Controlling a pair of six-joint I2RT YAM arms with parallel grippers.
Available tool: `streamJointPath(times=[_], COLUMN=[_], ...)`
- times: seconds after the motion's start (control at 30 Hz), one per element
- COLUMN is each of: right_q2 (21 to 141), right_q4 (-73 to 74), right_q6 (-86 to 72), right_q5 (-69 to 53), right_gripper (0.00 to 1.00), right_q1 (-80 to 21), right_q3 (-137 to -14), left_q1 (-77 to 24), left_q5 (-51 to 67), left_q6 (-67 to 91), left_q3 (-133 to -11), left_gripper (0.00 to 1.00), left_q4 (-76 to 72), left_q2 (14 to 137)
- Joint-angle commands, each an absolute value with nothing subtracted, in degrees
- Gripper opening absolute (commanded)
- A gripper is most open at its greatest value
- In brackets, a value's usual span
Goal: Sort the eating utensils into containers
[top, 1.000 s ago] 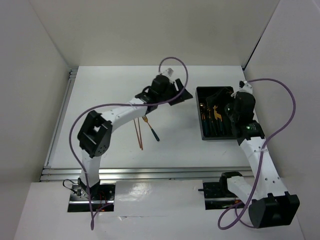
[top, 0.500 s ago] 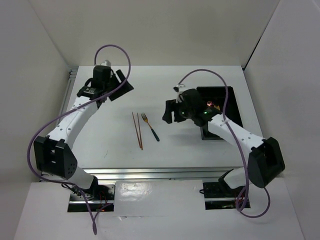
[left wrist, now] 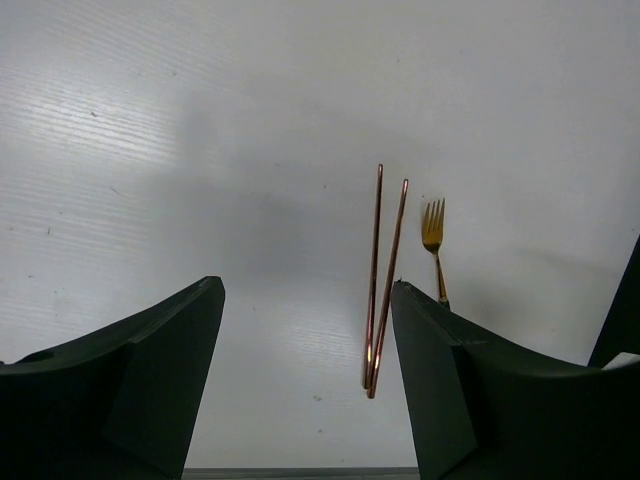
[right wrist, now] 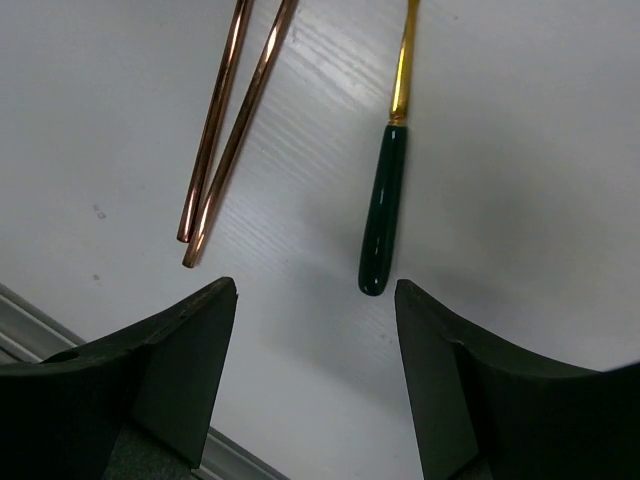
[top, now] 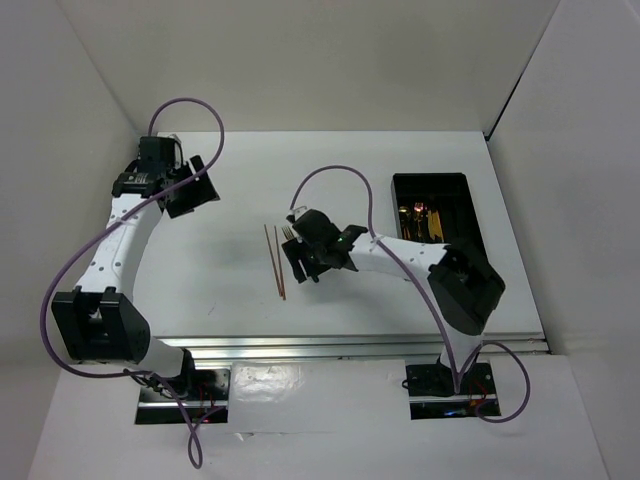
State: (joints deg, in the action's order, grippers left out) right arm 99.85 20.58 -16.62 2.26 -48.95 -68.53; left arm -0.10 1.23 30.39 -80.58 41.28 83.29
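White table (top: 230, 295) bears chopsticks (top: 275, 262), fork (right wrist: 384, 205) (tray (top: 430, 179) too).

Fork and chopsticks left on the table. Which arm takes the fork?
Right. The right gripper hangs open right over the fork, and the tray is on its side. The left gripper is open too, but far off to the left.
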Motion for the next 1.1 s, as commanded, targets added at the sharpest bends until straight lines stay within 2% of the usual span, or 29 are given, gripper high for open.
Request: streamJointPath(times=[0.0,0.5,0.73,1.07], right_q2=[102.56,111.18,111.88,112.41], right_q4=[23.12,25.31,24.79,24.61], right_q6=[-17.84,-17.93,-18.46,-18.46], right_q5=[6.94,10.72,9.5,7.82], right_gripper=[0.72,0.69,0.66,0.57], right_q1=[-50.97,-50.98,-48.96,-47.64], right_q3=[-72.24,-79.36,-78.31,-75.94], left_q1=[1.84,3.69,4.22,4.92], left_q5=[4.92,8.18,8.17,9.58], left_q6=[26.29,25.75,25.75,26.28], left_q3=[-79.72,-77.34,-76.82,-75.23], left_gripper=[0.81,0.79,0.79,0.79], left_q4=[41.4,36.74,35.68,33.57], left_q2=[84.02,87.19,87.19,87.71])
